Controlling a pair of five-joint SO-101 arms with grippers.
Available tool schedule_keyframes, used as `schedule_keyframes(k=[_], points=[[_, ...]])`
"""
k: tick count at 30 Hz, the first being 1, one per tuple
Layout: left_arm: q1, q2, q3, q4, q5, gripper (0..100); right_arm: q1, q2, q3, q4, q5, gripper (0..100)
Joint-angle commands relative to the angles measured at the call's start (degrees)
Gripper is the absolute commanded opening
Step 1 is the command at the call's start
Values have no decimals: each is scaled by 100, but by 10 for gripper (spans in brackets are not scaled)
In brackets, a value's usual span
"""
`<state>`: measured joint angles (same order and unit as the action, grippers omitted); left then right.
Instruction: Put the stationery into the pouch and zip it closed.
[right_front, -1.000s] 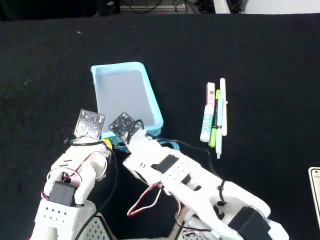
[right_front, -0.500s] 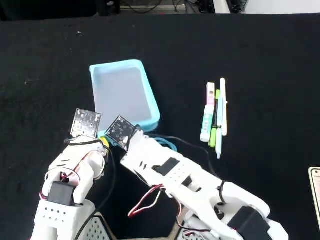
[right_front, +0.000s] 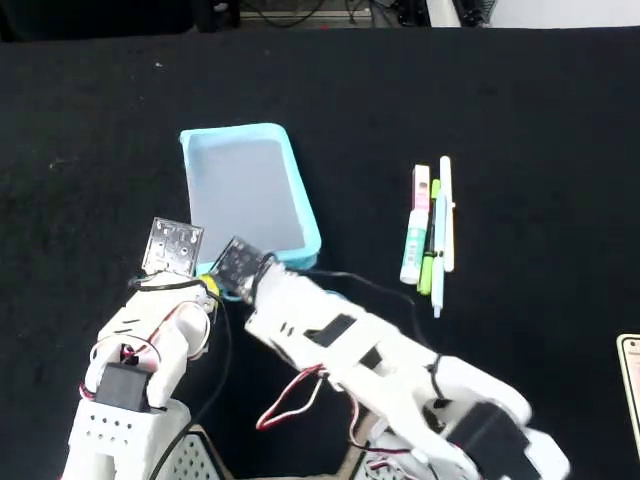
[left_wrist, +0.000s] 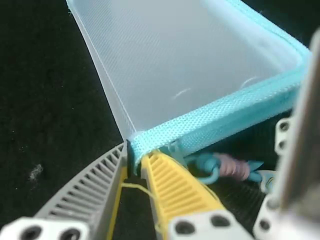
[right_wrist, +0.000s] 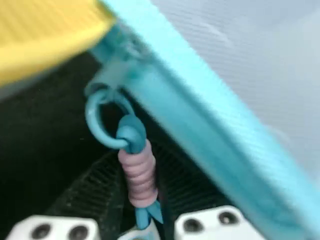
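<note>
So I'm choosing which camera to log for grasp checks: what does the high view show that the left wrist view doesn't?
High view: the row of pens and markers lying on the black table, to the right of the light blue translucent zip pouch and apart from it. Left wrist view: the left pincer, grey and yellow, shut on the pouch's corner, with the pink zip pull close beside it. Both: the pouch itself.
</note>
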<state>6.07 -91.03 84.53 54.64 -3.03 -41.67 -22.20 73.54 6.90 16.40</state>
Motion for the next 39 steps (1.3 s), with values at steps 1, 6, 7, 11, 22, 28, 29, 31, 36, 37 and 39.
schedule_keyframes(k=[1, 6, 7, 11, 22, 28, 29, 31, 36, 37, 39], points=[[-31, -53, -356, -62, 26, 30, 554, -1147, -303, 765, 44, 10], [-31, -53, -356, -70, 26, 30, 870, -2985, -215, 2251, 44, 10], [-31, -53, -356, -62, 26, 30, 905, -3292, -171, 2453, 44, 10], [-31, -53, -356, -44, 26, 30, 1231, -4295, 31, 2857, 44, 10], [-40, -53, -365, -53, 26, 30, 2409, -4919, 224, 2848, 44, 10], [-303, -53, -391, -70, 26, 30, 3244, -4963, 92, 2840, 44, 10], [-409, -53, -400, -70, 26, 30, 3385, -4963, 84, 2813, 35, 10], [-558, -53, -409, -79, 26, 30, 3622, -4963, 92, 2690, -26, 10], [-629, -53, -409, -79, 105, 30, 3991, -4963, 57, 2602, -484, 10], [-629, -53, -426, -88, 193, 30, 3991, -4963, 66, 2602, -484, 10], [-629, -53, -488, -88, 308, 30, 3921, -4963, 92, 2602, -475, 10]])
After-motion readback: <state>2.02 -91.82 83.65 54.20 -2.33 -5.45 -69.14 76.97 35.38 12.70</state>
